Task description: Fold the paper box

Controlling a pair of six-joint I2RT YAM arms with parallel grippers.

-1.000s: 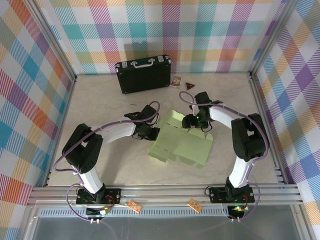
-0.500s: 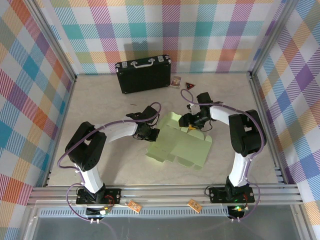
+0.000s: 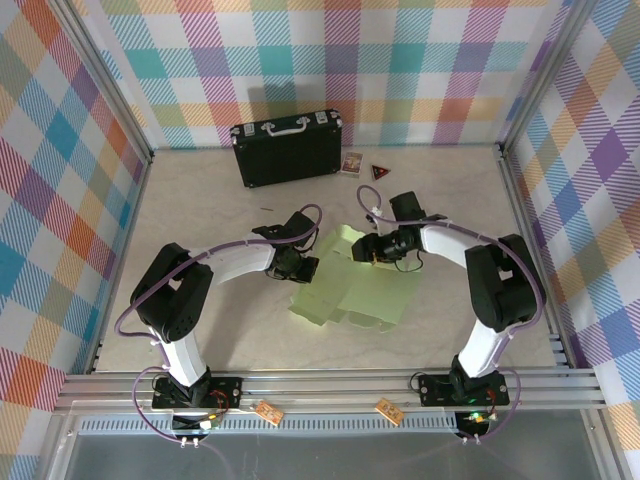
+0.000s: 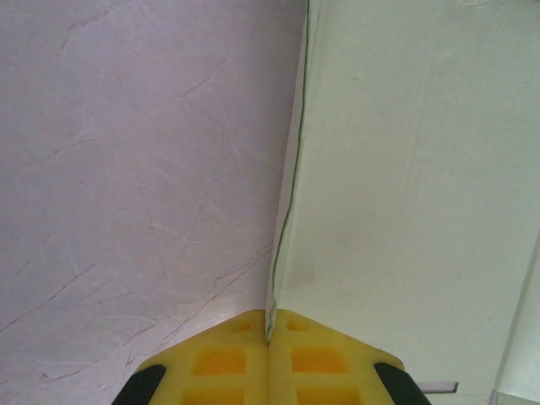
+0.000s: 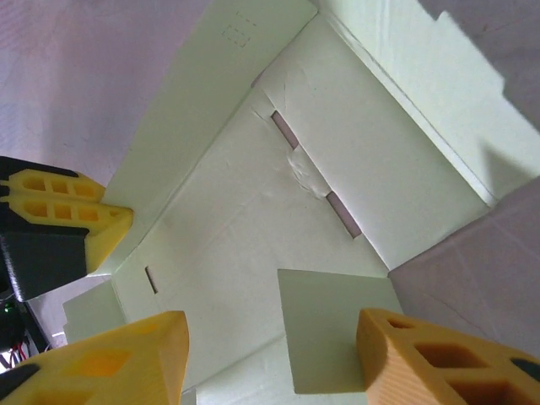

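The paper box (image 3: 365,295), a pale green creased cut-out with flaps, lies partly unfolded in the middle of the table. My left gripper (image 3: 301,268) is shut on its left edge; the left wrist view has the yellow fingertips (image 4: 245,354) pinched on the thin card (image 4: 405,169). My right gripper (image 3: 368,251) hovers over the box's far part with its jaws apart. In the right wrist view a raised flap (image 5: 333,325) stands between its fingers (image 5: 126,363), close against the right one. The left gripper's fingers (image 5: 80,221) are visible at the box's edge (image 5: 219,236).
A black case with a metal handle (image 3: 287,150) stands at the back of the table. Beside it lie a small card (image 3: 350,163) and a dark red triangular piece (image 3: 380,172). Plaid walls and metal posts close in three sides.
My right gripper has slid left over the box and its jaws have narrowed. The box's right side has drawn in a little. The left gripper has kept its grip in place.
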